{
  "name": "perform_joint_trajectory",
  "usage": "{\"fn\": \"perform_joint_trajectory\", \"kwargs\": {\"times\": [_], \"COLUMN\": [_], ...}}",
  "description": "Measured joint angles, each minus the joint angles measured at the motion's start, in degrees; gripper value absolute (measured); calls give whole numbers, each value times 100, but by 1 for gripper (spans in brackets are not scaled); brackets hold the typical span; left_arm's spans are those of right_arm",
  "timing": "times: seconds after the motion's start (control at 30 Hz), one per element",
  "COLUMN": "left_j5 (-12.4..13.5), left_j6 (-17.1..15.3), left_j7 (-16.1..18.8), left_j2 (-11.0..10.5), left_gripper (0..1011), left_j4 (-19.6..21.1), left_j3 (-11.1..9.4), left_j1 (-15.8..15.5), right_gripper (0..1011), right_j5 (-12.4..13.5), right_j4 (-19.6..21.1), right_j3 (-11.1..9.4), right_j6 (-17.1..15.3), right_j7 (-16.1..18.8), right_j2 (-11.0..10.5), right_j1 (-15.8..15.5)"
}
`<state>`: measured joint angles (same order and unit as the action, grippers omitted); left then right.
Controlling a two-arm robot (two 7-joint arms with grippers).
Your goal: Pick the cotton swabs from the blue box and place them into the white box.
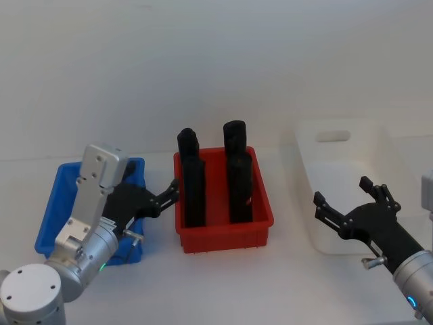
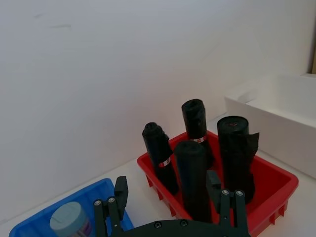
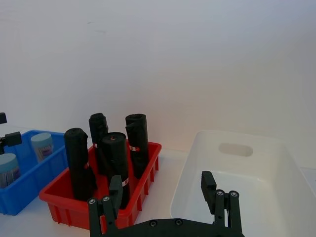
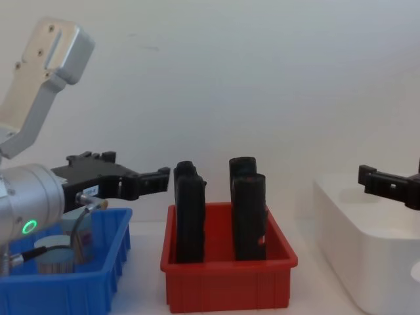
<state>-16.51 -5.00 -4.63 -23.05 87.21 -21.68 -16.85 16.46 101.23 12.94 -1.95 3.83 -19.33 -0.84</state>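
My left gripper (image 1: 168,196) hangs just left of the red bin (image 1: 223,238), with its two black fingers spread wide and nothing between them. It is above the side of the blue box (image 1: 62,184) that is nearest the bin. My right gripper (image 1: 342,191) hangs on the far side of the red bin, over the white box (image 1: 306,157), and it too is spread and empty.

I see several risks. The black rolls (image 1: 193,177) stand tall in the red bin, close to my left fingertips, so a sideways drift on the way down could knock one over. If I lower carelessly, a finger could land on the blue box's wall or push one jar against another. A round, smooth jar may slip or tip if I grip it off-centre. A low carry across the red bin would clip the rolls.

The cotton swabs (image 3: 41,145) are small clear jars with pale blue lids and a label band low on the side. At least two stand upright in the blue box, left of the red bin and near each other. The white box looks empty where I can see inside it.
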Motion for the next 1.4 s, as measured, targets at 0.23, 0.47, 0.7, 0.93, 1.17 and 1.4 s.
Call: {"fn": "perform_joint_trajectory", "kwargs": {"times": [0.23, 0.47, 0.7, 0.93, 1.17, 1.4], "left_j5": [-167, -319, -447, -573, -658, -695], "left_j6": [-157, -273, -370, -459, -553, -621], "left_j7": [-63, -88, -60, -14, -7, -10], "left_j2": [-3, 10, 13, 9, 3, 0], "left_gripper": [1004, 1004, 1004, 1004, 1004, 1004], "left_j4": [-308, -710, -1008, -1278, -1472, -1592], "left_j3": [116, 250, 355, 455, 526, 567], "left_j1": [-140, -302, -408, -487, -539, -572], "right_gripper": [1002, 1002, 1002, 1002, 1002, 1002], "right_j5": [0, 0, 0, 0, 0, 0], "right_j4": [0, 0, 0, 0, 0, 0], "right_j3": [0, 0, 0, 0, 0, 0], "right_j6": [0, 0, 0, 0, 0, 0], "right_j7": [0, 0, 0, 0, 0, 0], "right_j2": [0, 0, 0, 0, 0, 0], "right_j1": [0, 0, 0, 0, 0, 0]}}
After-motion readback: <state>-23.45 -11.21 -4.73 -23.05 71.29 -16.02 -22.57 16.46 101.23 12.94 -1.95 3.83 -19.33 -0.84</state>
